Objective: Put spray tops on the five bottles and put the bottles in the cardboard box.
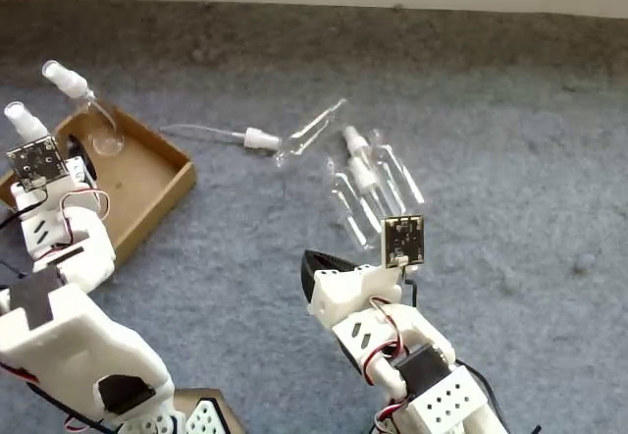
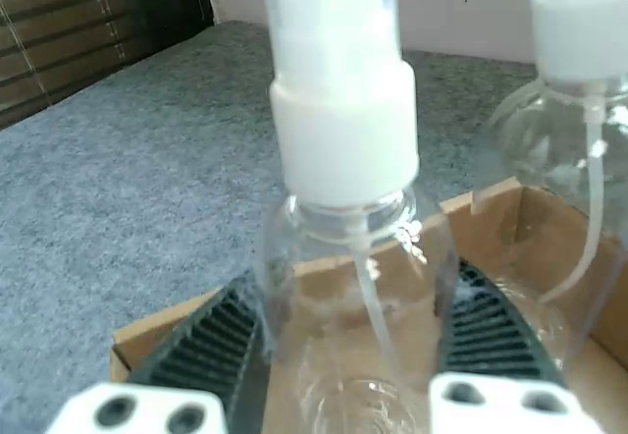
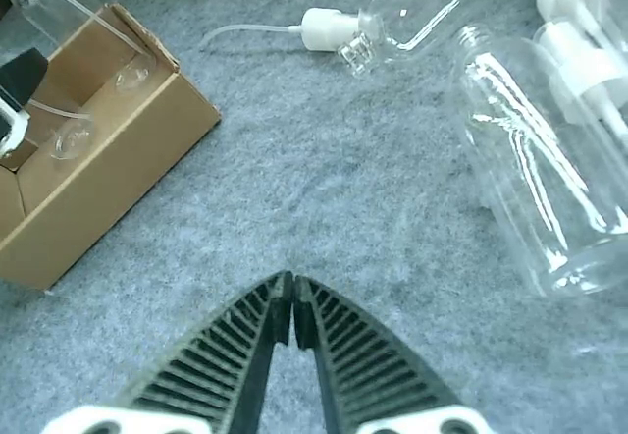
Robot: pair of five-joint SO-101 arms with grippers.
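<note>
The left tool (image 2: pixel 353 365) is over the cardboard box (image 1: pixel 157 174), with a capped bottle (image 2: pixel 348 257) between its fingers. Just beside this tool, a second capped bottle (image 2: pixel 579 139) sits in the box. The right tool (image 3: pixel 292 306) hangs over the table (image 1: pixel 510 90), with the box off to its left. Ahead of its tips a loose spray top (image 3: pixel 329 29) lies just beside the mouth of a lying bottle (image 3: pixel 442 2). Ahead and to its right, a cluster of bottles (image 3: pixel 530 159) lies close together.

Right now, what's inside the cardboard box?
Two spray-topped bottles: a free bottle and a held bottle in the left gripper. The cardboard box floor around them is mostly bare.
</note>
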